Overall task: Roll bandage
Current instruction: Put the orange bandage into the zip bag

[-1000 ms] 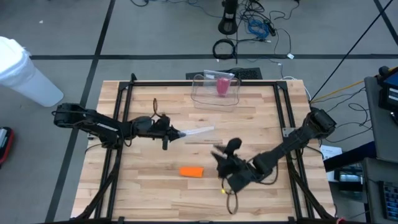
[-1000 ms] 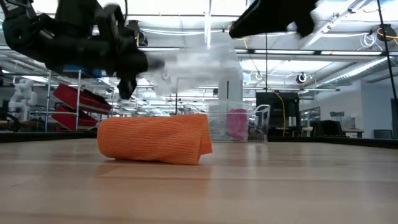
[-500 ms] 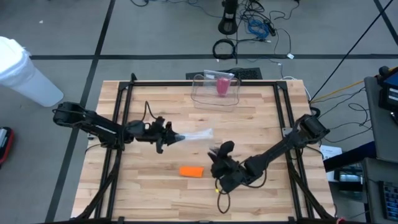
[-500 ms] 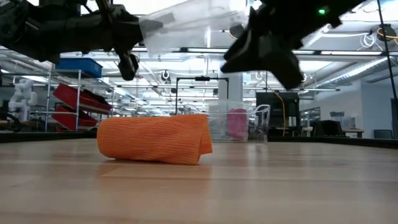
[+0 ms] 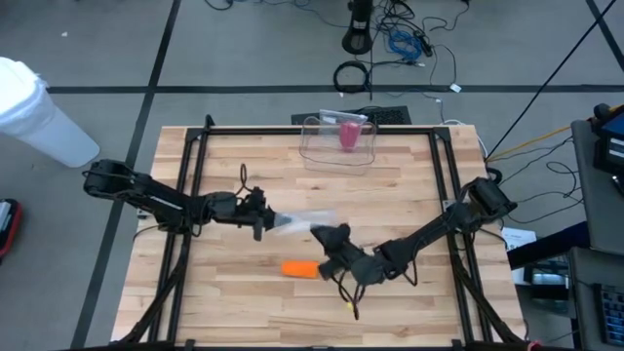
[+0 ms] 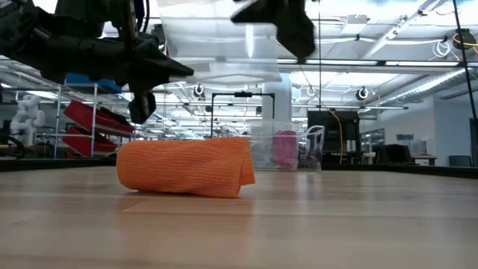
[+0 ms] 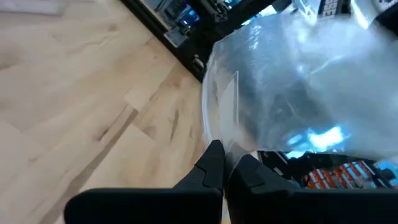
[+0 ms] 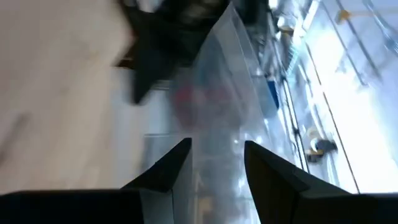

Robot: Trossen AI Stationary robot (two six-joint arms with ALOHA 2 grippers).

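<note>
An orange rolled bandage (image 5: 300, 268) (image 6: 187, 166) lies on its side on the wooden table. Above the table hangs a clear plastic bag (image 5: 297, 222) (image 6: 220, 45) (image 7: 292, 81). My left gripper (image 5: 265, 220) (image 7: 225, 163) is shut on the bag's left end. At the bag's right end, my right gripper (image 5: 320, 232) (image 8: 217, 165) is open. Its fingers stand on either side of the bag (image 8: 217, 93) there. My left gripper pinches an edge of the clear bag (image 7: 219, 134) between its two shut fingers, coming in level from the table's left. One layer or several, I cannot tell. The bag is lifted clear of the table and reaches out toward the right gripper. Whether my right gripper touches the bag, I cannot tell.
A clear container (image 5: 339, 138) (image 6: 287, 149) with a pink thing inside stands at the table's far edge. Black frame rails (image 5: 190, 185) run along the table's left and right sides. Bare wood lies near the front edge.
My right gripper has gone toward the table's left and rolled about its own line, ending at the bag's free end. My left gripper has shifted a little toward the near edge. The bag's free end has swung that way too, staying clear of the table.
</note>
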